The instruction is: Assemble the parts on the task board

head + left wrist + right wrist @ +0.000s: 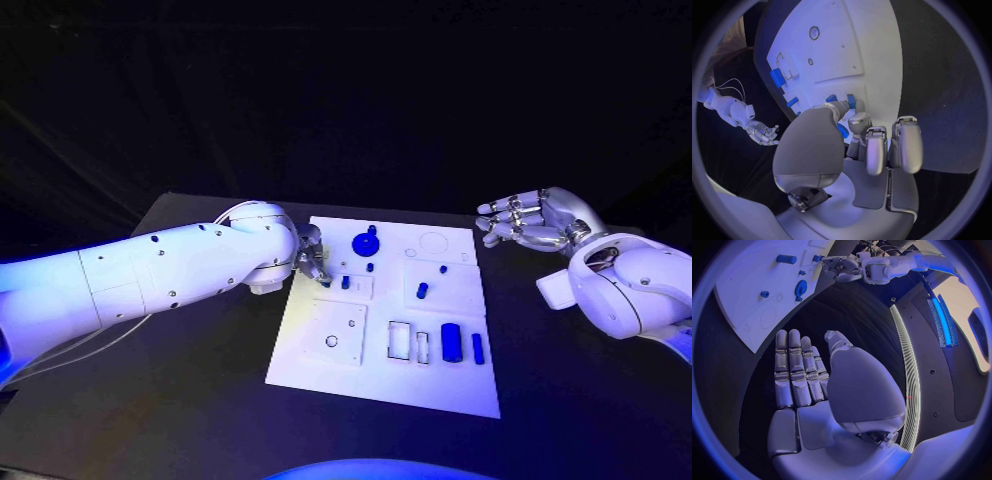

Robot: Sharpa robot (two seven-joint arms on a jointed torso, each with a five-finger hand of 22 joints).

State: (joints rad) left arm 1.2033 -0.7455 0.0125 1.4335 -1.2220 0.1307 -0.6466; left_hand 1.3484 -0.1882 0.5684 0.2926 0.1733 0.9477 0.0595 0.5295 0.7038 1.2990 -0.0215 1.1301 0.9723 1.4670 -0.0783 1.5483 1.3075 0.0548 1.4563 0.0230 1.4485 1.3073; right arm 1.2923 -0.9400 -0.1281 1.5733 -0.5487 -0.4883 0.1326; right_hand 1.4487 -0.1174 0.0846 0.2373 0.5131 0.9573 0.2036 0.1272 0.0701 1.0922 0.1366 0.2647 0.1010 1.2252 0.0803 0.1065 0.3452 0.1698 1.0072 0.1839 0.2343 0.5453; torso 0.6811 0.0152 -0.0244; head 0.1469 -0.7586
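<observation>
Nearest me on the flat white rectangular task board (325, 365), smooth and matte on the black table (173, 420): a row of upright slots along the near half. I see a rectangular white-outlined recess (400, 340), then a narrow one, then a fat blue cylinder part (451, 342) lying lengthwise, with a thin blue bar part (477, 348) just beside it on the right. Left of those sits a raised square plate with a round hole (332, 341).

Mid-board: a small blue peg part (421, 291), slightly tilted, and a tiny blue stub (369, 267) a little further up.

My left hand (310, 262), silver metal with jointed fingers, is at the board's left edge, fingertips held above the board. The left wrist view shows the fingers (869, 150) curled in over short blue pieces (851, 101); I cannot tell whether it actually grips one.

Far half: a blue round knob part with a stem (365, 241) near the top centre, and a faint engraved circle (433, 243) to its right.

My right hand (528, 222) is off the board, over the table past its far right corner, fingers spread straight, palm bare, holding nothing. The right wrist view shows the long fingers (795, 367) side by side, extended.
</observation>
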